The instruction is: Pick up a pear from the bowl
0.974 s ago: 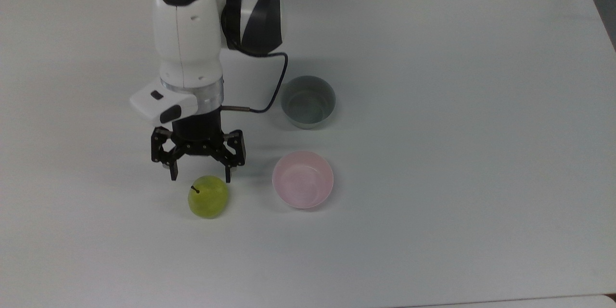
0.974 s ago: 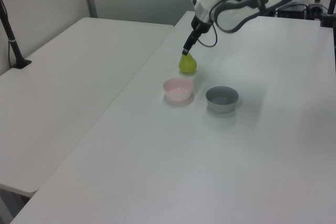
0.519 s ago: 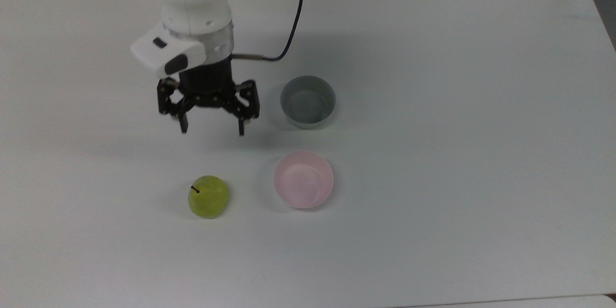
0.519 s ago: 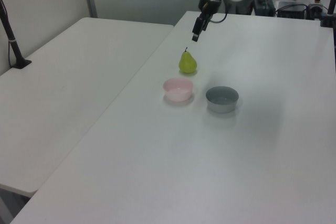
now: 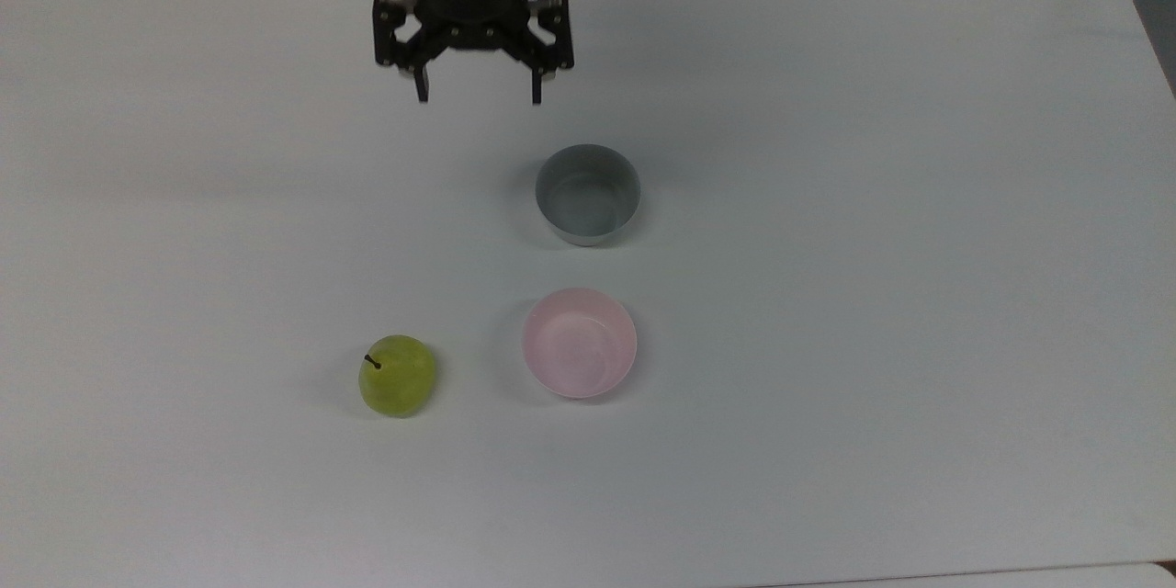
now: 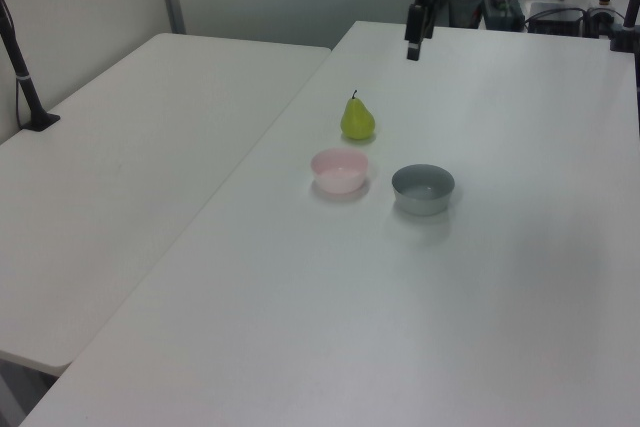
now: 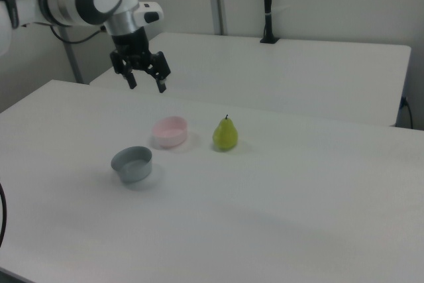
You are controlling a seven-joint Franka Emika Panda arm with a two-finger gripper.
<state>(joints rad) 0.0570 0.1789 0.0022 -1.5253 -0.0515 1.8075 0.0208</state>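
The yellow-green pear (image 5: 397, 376) (image 6: 357, 119) (image 7: 225, 134) stands upright on the white table, stem up, outside the bowl and a short way to the top view's left of it. The pale pink bowl (image 5: 579, 343) (image 6: 339, 169) (image 7: 169, 130) holds nothing. My gripper (image 5: 479, 97) (image 6: 412, 48) (image 7: 146, 85) hangs open and empty high above the table, far from the pear, near the top view's upper edge.
A grey-blue bowl (image 5: 588, 194) (image 6: 423, 188) (image 7: 132, 163), also with nothing in it, sits beside the pink one. A second white table (image 6: 120, 157) adjoins this one, with a black pole clamped to it (image 6: 20, 67) (image 7: 267, 4).
The open gripper has risen and drawn back from just above the pear toward the top view's upper edge. The pear and both bowls have stayed put.
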